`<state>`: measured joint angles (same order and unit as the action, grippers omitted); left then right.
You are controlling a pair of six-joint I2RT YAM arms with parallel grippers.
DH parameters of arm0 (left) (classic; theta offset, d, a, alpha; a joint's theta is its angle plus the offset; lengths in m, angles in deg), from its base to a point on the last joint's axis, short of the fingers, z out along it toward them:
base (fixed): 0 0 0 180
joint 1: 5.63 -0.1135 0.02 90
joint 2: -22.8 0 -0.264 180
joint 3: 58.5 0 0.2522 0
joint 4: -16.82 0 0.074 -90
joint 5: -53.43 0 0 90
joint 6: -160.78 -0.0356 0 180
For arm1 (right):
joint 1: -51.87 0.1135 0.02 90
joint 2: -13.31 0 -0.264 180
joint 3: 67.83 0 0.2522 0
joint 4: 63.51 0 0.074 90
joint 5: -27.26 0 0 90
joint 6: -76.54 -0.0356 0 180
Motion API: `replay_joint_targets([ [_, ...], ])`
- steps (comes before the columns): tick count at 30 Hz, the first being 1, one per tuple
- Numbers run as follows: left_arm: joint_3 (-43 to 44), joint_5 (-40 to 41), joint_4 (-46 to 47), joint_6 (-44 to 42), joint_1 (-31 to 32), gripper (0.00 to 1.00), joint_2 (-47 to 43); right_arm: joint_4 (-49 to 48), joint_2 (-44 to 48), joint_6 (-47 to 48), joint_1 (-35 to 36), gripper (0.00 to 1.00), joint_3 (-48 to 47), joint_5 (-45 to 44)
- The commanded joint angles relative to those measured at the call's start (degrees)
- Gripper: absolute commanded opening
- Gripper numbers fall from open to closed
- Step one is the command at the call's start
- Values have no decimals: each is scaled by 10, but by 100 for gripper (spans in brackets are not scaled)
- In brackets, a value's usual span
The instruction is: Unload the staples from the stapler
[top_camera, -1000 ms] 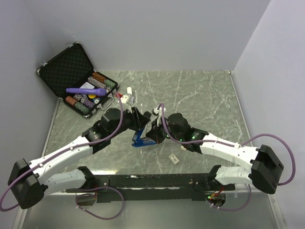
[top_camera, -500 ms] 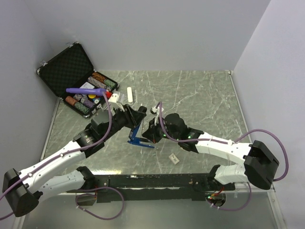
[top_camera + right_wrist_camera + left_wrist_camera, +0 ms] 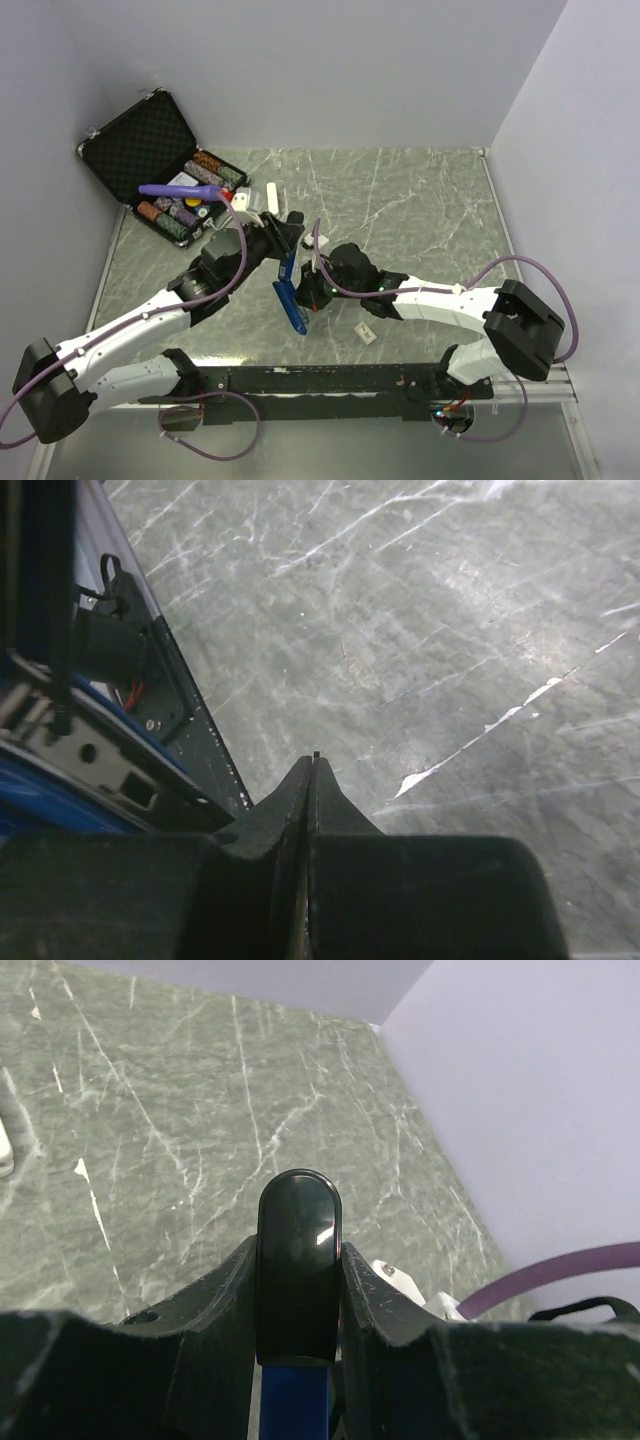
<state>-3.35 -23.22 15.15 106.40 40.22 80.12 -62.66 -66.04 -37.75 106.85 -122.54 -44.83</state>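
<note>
The stapler (image 3: 293,300) is hanging between the two grippers, gripped at its black end by the left gripper (image 3: 284,240). Its blue body is slanting down from there towards the near edge, and I cannot tell whether its low tip is touching the table (image 3: 420,200).

Nearest of all, a small white scrap (image 3: 366,334) is lying on the table, on the near right side of the right gripper (image 3: 312,288). That gripper is sitting just beside the blue body, its fingers (image 3: 275,820) pressing together with nothing showing between them. In its wrist view the stapler's blue shell and a grey metal strip with holes are showing just left of those fingers; whether they are touching it I cannot tell.

Farther on, the left gripper's fingers (image 3: 220,1300) are clamping the rounded black end from both sides. Beyond the left gripper a white bar (image 3: 272,197) is lying on the table. Beyond that, to the left, a black case (image 3: 130,150) is standing with its lid up, with chips (image 3: 210,168) inside and a purple pen (image 3: 180,190) lying across it.
</note>
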Motion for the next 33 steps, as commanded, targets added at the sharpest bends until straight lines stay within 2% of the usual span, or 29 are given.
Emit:
replay_joint_targets([
  [1, 7, 34, 92, 9, -1, 1, 8, -54, 2, -21, 7, 0, -24, 24],
  [19, -26, 99, 193, 12, 4, 1, 117, -94, 6, -51, 8, 0, 8, 5],
  [26, -14, 85, 181, 9, 5, 1, 103, -82, 12, -44, 8, 0, 11, -8],
  [33, -1, 58, 132, 13, 7, 1, 52, -43, 53, -16, 1, 0, 20, -57],
])
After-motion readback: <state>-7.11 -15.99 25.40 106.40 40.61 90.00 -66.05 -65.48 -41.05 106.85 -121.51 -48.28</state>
